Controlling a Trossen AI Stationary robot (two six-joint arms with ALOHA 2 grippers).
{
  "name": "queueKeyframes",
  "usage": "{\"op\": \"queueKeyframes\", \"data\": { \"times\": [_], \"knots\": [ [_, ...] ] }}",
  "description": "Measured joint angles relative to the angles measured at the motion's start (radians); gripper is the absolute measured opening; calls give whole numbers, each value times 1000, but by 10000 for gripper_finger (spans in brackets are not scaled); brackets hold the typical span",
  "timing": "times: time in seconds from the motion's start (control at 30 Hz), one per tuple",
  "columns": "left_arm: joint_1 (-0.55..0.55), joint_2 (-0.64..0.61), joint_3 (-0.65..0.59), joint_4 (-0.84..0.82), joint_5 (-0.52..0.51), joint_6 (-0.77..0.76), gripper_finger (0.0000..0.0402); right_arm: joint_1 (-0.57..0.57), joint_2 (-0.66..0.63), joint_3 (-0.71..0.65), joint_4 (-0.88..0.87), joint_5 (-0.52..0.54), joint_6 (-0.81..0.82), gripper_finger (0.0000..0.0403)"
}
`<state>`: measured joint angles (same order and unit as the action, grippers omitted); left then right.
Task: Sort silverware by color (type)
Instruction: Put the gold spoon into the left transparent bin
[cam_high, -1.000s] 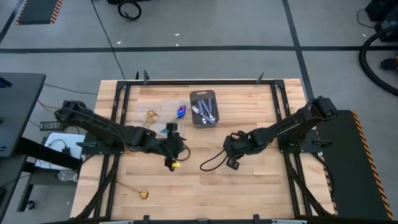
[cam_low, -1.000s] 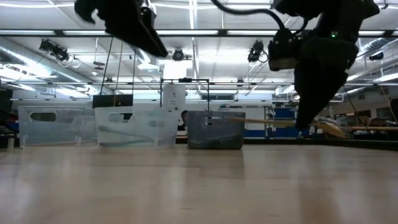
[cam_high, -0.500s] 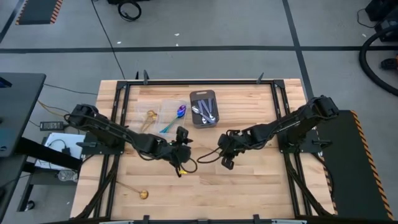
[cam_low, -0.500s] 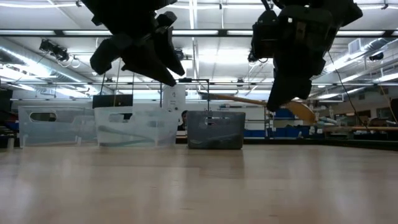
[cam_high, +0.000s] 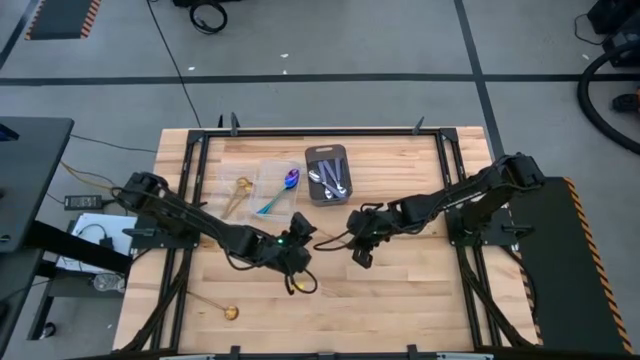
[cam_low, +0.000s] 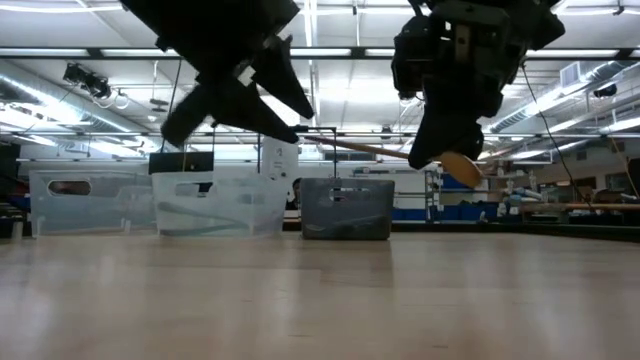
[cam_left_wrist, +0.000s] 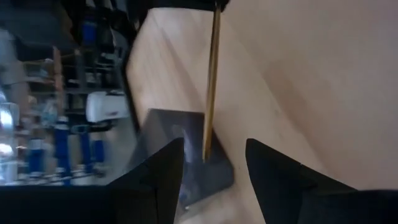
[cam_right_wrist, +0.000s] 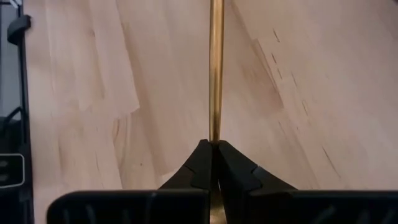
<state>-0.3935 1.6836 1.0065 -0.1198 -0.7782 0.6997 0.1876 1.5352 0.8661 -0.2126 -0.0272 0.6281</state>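
Right claw (cam_right_wrist: 212, 163) pinched tight on handle of gold spoon (cam_low: 400, 155), held in air above worktop (cam_high: 400, 300) centre; handle runs out twd left arm, bowl end hangs by right claw in low view. Left claw (cam_left_wrist: 211, 168) fingers part open, nothing gripped, facing the spoon handle tip, just short of it, also off the worktop. Behind: dark gray tray (cam_high: 327, 175) w/ silver spoons (cam_high: 335, 180), back centre. Clear containers (cam_high: 262, 180) just beside it, left arm's side: rainbow spoon (cam_high: 281, 190) in one, gold spoon (cam_high: 240, 187) in next. Another gold spoon (cam_high: 228, 311) lies on worktop near front edge, left arm's side. No readable labels/writing.
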Motion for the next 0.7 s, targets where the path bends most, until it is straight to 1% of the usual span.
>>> {"op": "queueKeyframes", "data": {
  "times": [0.13,0.2,0.4,0.53,0.7],
  "knots": [
    [6,38,10,51,-67,94,181,-7,0,0,7,0,3,20],
    [13,51,14,70,-76,121,181,-8,0,0,17,-1,4,20],
    [33,53,13,74,-80,129,177,-8,0,0,50,-11,5,20],
    [33,53,13,76,-77,180,162,-8,0,0,78,-28,-1,20],
    [33,53,13,85,-74,187,131,-9,0,1,85,-29,-2,20]
  ]
}}
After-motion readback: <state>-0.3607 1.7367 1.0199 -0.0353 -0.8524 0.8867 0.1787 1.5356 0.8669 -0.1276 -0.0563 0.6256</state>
